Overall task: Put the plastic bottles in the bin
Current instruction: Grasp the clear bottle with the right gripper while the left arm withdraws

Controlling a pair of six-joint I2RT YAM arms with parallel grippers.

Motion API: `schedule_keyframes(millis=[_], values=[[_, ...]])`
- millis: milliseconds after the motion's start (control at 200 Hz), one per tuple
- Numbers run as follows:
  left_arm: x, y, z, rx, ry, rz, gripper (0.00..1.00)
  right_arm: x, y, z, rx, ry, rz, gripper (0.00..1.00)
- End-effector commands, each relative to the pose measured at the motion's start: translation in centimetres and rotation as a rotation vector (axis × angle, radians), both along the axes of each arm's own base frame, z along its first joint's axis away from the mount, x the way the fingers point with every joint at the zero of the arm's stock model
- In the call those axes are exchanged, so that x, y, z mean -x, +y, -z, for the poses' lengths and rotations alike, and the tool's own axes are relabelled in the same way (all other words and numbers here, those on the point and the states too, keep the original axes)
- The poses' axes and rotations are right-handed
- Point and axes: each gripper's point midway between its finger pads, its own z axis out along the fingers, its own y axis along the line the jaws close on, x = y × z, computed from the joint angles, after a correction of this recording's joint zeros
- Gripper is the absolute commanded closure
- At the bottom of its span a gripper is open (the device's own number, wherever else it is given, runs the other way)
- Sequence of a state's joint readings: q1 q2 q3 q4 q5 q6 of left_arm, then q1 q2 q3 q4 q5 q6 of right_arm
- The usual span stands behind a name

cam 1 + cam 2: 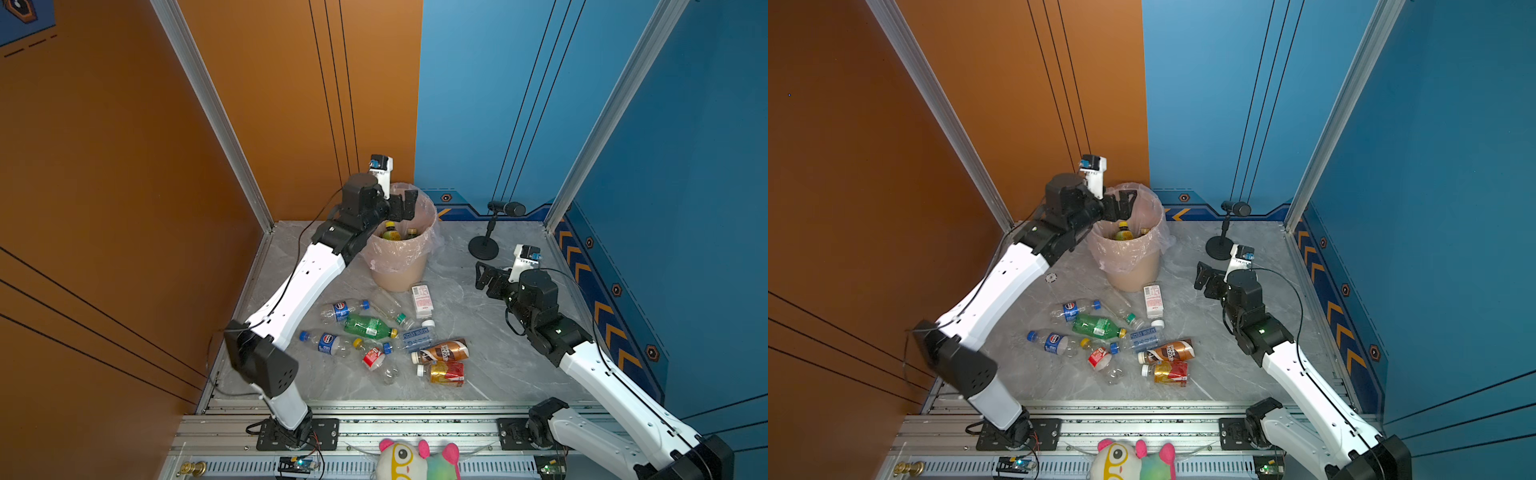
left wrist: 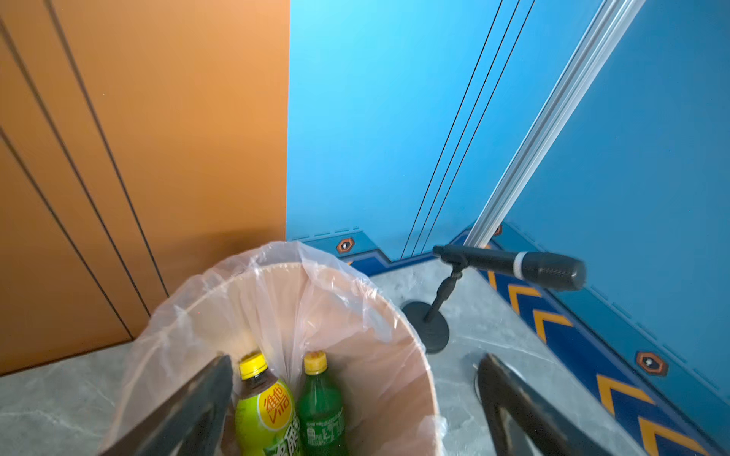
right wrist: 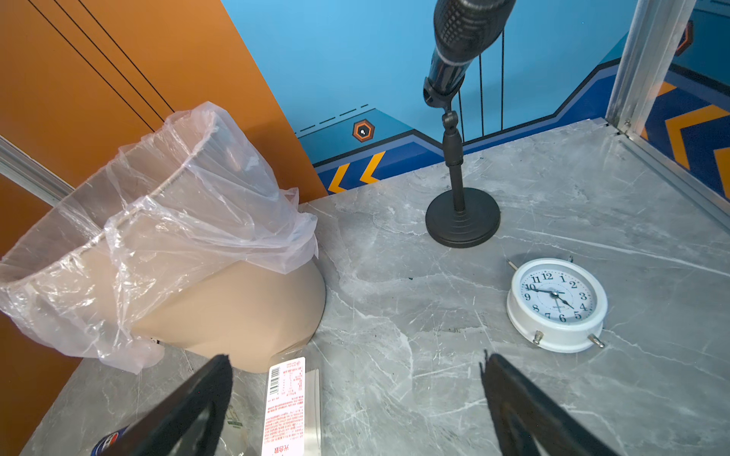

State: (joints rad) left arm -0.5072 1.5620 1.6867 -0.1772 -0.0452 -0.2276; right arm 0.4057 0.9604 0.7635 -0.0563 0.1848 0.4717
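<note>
The beige-pink bin (image 1: 399,272) (image 1: 1133,274) lined with a clear bag stands at the back. My left gripper (image 1: 405,205) (image 2: 355,361) hangs open over its mouth, holding nothing. Inside it stand a yellow-capped bottle with a green label (image 2: 264,410) (image 1: 391,231) and a green bottle (image 2: 322,410). Several plastic bottles lie on the table in front of the bin: a green one (image 1: 370,326), two blue-labelled ones (image 1: 343,309) (image 1: 324,343), a brown one (image 1: 444,351) and a red-gold one (image 1: 446,372). My right gripper (image 1: 484,276) (image 3: 355,359) is open and empty, right of the bin (image 3: 237,308).
A white carton with a red label (image 1: 422,299) (image 3: 284,406) lies just in front of the bin. A black microphone on a round stand (image 1: 498,216) (image 3: 460,213) stands at the back right. A white clock (image 3: 557,304) lies near it. A plush toy (image 1: 415,459) sits below the front rail.
</note>
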Motion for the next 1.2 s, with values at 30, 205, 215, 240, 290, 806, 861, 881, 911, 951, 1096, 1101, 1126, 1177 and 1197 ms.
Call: schedule_keyframes(millis=[30,205,215,240,290,806,861,881,911,951,1096,1101,1126,1177,1197], values=[[4.0,4.5,2.6,0.075,-0.027,-0.133,0.02,0.0,1.1,1.4,0.029,0.064,-0.052,0.0],[10.9,12.1,14.1,0.087,0.148,-0.341,0.02,0.1,4.4,2.7,0.095,0.112,-0.16,0.0],[11.2,12.4,14.6,0.088,0.157,-0.35,0.02,0.1,4.5,2.7,0.097,0.114,-0.163,0.0],[12.0,13.2,15.9,0.086,0.181,-0.369,0.02,0.1,5.3,2.9,0.114,0.122,-0.186,0.0],[13.6,14.8,17.5,0.09,0.212,-0.406,0.02,0.1,6.8,3.2,0.136,0.134,-0.225,0.0],[16.6,18.7,20.8,0.148,0.287,-0.498,0.02,2.7,19.0,5.4,0.243,0.173,-0.532,0.0],[16.7,18.9,21.0,0.15,0.296,-0.502,0.02,2.8,19.5,5.9,0.255,0.185,-0.543,0.0],[16.8,18.9,21.0,0.152,0.297,-0.504,0.02,2.8,19.8,5.8,0.257,0.188,-0.549,0.0],[16.9,19.0,21.1,0.155,0.301,-0.506,0.02,2.8,20.1,6.1,0.262,0.2,-0.557,0.0],[17.0,19.1,21.2,0.158,0.303,-0.507,0.02,3.0,20.6,6.4,0.271,0.212,-0.574,0.0],[17.6,19.8,21.8,0.166,0.309,-0.528,0.02,2.9,22.4,8.4,0.308,0.243,-0.617,0.0],[17.6,19.8,21.8,0.168,0.31,-0.53,0.02,2.9,22.4,8.5,0.309,0.244,-0.619,0.0],[17.7,20.0,21.8,0.174,0.31,-0.535,0.02,2.7,22.6,8.8,0.317,0.255,-0.62,0.0],[17.9,20.2,21.7,0.184,0.307,-0.542,0.02,2.5,23.1,9.5,0.336,0.286,-0.631,0.0],[18.0,20.3,21.7,0.184,0.305,-0.541,0.02,2.4,23.4,9.8,0.342,0.296,-0.642,0.0]])
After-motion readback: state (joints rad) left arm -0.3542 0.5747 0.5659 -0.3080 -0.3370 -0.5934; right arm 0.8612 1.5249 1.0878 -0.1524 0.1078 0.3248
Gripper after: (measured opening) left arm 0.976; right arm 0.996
